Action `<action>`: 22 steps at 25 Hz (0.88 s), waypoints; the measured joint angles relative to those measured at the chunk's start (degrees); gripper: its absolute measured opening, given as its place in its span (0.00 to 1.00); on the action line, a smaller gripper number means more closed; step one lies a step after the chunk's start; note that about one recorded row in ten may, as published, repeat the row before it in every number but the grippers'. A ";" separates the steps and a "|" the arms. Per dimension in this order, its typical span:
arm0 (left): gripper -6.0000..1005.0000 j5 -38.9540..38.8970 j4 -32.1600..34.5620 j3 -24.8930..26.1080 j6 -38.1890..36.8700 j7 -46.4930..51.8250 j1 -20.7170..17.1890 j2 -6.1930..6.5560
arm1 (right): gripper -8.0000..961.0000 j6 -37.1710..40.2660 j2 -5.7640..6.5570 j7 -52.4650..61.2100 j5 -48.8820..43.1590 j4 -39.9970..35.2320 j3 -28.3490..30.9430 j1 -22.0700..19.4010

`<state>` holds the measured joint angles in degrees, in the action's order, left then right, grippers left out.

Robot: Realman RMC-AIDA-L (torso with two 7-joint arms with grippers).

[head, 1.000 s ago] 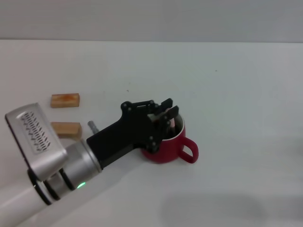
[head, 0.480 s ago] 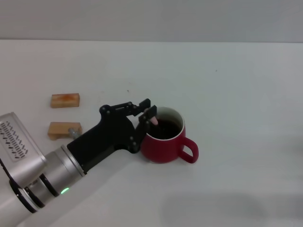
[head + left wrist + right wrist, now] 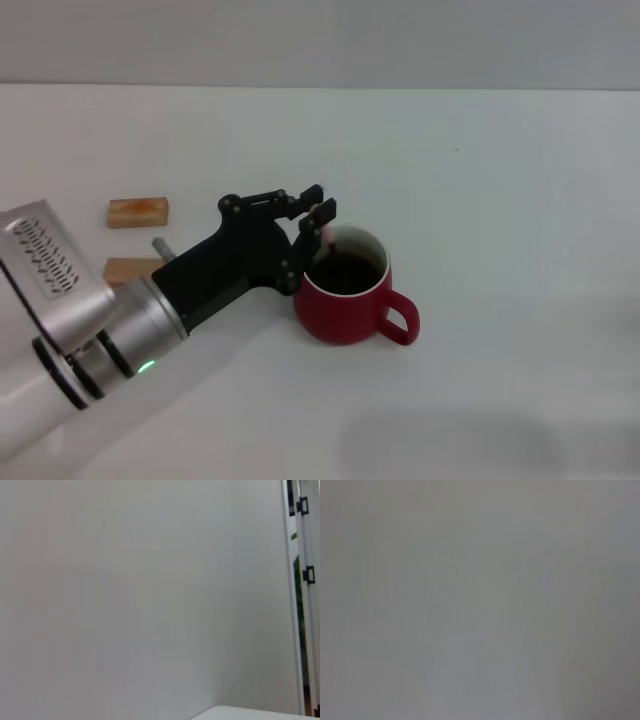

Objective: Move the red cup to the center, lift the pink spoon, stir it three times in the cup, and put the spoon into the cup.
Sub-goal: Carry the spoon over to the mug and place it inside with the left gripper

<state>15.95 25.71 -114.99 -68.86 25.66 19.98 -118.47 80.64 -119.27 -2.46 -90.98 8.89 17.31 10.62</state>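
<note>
white tabletop (image 3: 480,180), my left gripper (image 3: 318,208) clenched on pink spoon (image 3: 327,232) over red cup (image 3: 347,300) rim, two wooden blocks (image 3: 138,212) nearby

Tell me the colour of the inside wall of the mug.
White inside the red cup, above dark liquid; the head view shows it best.

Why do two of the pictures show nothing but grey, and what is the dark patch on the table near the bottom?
Right wrist view: only flat grey, with nothing to make out. Left wrist view: mostly a plain pale wall. Head view: the dark patch is a soft shadow on the white table, in front of the red cup; the left gripper beside the cup looks sharp enough to see.
</note>
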 joint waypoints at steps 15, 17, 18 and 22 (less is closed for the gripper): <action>0.25 0.02 1.39 -1.56 0.03 0.41 3.00 -0.60 | 0.01 0.11 0.07 0.00 0.19 -0.29 0.00 0.12; 0.25 -0.09 2.16 -2.45 -0.02 0.57 2.77 -0.63 | 0.01 0.08 0.08 0.00 0.20 -0.29 0.00 0.15; 0.25 -0.25 2.46 -2.96 -0.05 0.61 2.57 -0.63 | 0.01 0.05 0.08 0.00 0.20 -0.31 0.00 0.16; 0.25 -1.57 3.39 -5.32 -0.15 0.69 1.27 -0.62 | 0.01 -0.11 0.09 0.00 0.19 -0.39 0.00 0.30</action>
<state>14.37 29.10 -120.31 -69.01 26.34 21.25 -119.09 80.54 -119.18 -2.46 -90.79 8.50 17.31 10.92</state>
